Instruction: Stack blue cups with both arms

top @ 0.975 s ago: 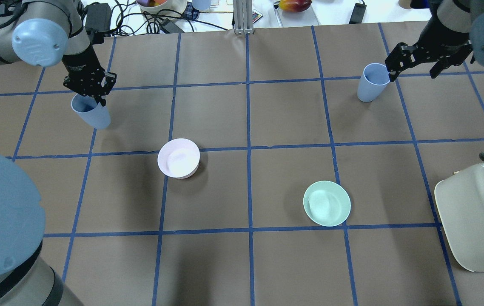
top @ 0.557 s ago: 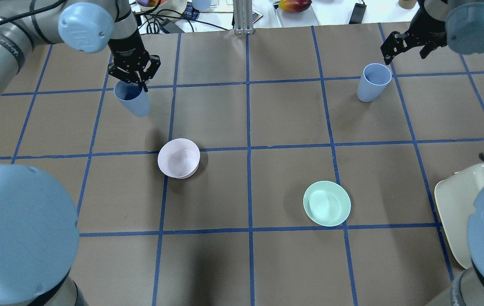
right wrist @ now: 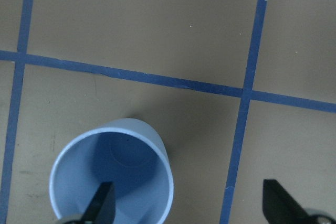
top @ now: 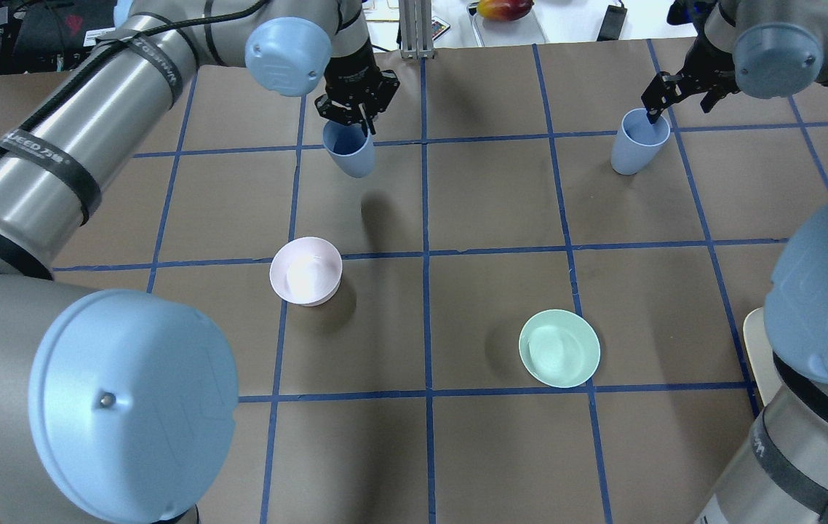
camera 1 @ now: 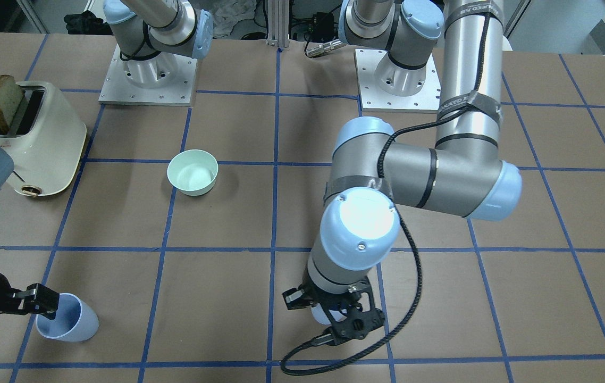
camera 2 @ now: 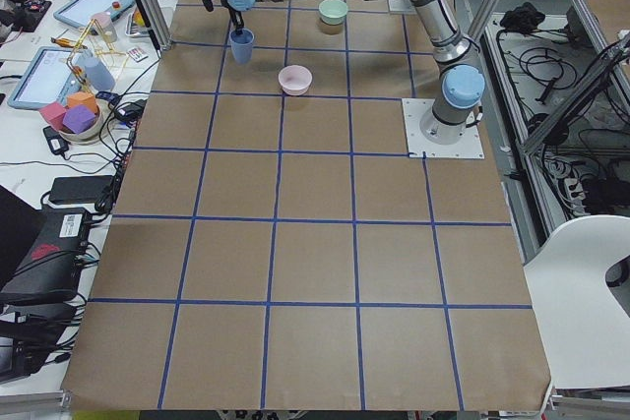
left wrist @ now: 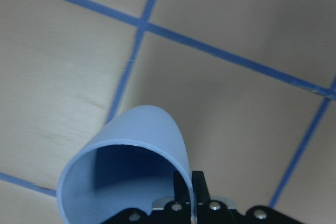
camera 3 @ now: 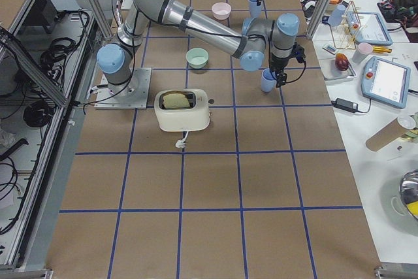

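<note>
Overhead, the left gripper (top: 360,120) is clamped on the rim of the carried cup (top: 351,154). This cup hangs below the jaws, tilted, mouth up, clear of the table (top: 494,451). The right gripper (top: 678,108) has its jaws spread. One finger is above the mouth of the standing cup (top: 636,145); the other is outside, well off the rim. The pink bowl (top: 306,271) and the mint bowl (top: 559,348) lie well apart from both sets of jaws.

Front-facing view: the left wrist hides most of the carried cup; only a pale sliver shows at the jaws. The standing cup (camera 1: 71,319) sits directly at the right gripper's visible finger. A toaster (camera 1: 42,141) stands far from both grippers.

Left wrist view: the fingers (left wrist: 198,184) pinch the carried cup's wall, one inside the rim and one outside. The cup body extends away from the jaws.

Right wrist view: the standing cup (right wrist: 113,177) is upright on the table. One finger (right wrist: 102,205) is over its interior; the other is far across, over bare table. Whether the inner finger touches the wall cannot be told.

Side views: each cup (camera 2: 241,46) (camera 3: 268,80) is directly under its gripper.
</note>
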Controlling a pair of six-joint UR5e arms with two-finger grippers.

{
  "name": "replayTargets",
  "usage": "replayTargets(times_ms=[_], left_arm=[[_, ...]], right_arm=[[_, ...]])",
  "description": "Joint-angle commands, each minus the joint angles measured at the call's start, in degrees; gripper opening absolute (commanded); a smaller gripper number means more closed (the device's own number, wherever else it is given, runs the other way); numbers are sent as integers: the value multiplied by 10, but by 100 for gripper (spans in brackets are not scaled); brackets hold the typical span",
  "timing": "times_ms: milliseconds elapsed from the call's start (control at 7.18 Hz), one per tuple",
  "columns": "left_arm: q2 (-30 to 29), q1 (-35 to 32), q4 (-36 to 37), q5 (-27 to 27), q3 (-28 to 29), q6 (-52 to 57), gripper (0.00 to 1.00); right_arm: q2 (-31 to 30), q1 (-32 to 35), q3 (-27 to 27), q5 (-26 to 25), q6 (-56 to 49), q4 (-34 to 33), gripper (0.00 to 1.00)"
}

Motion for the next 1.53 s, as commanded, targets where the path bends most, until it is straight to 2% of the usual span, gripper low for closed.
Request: replayTargets(times_ms=[0, 557, 697, 836, 975, 1115, 1254, 1393], left_arm=[[-23, -43, 3, -8, 16, -24, 0], [-50, -48, 86, -5, 17, -22, 0], [-52, -48, 90, -5, 22, -22, 0], [-59, -48, 92, -4, 25, -23, 0], [-65, -48, 92, -5, 26, -24, 22], [-67, -48, 92, -6, 26, -24, 88], [-54, -48, 89, -9, 27, -22, 100], [-32, -42, 80, -8, 27, -17, 100]], right_arm=[[15, 0, 5, -2, 0, -2, 100], [43, 0, 5, 2, 0, -2, 100], [43, 0, 0, 2, -1, -2, 66], [43, 0, -2, 1, 0, 0, 8], [43, 0, -3, 2, -1, 3, 0], [40, 0, -3, 10, 0, 4, 0], [38, 0, -7, 16, 4, 5, 0], [35, 0, -18, 16, 9, 17, 0]])
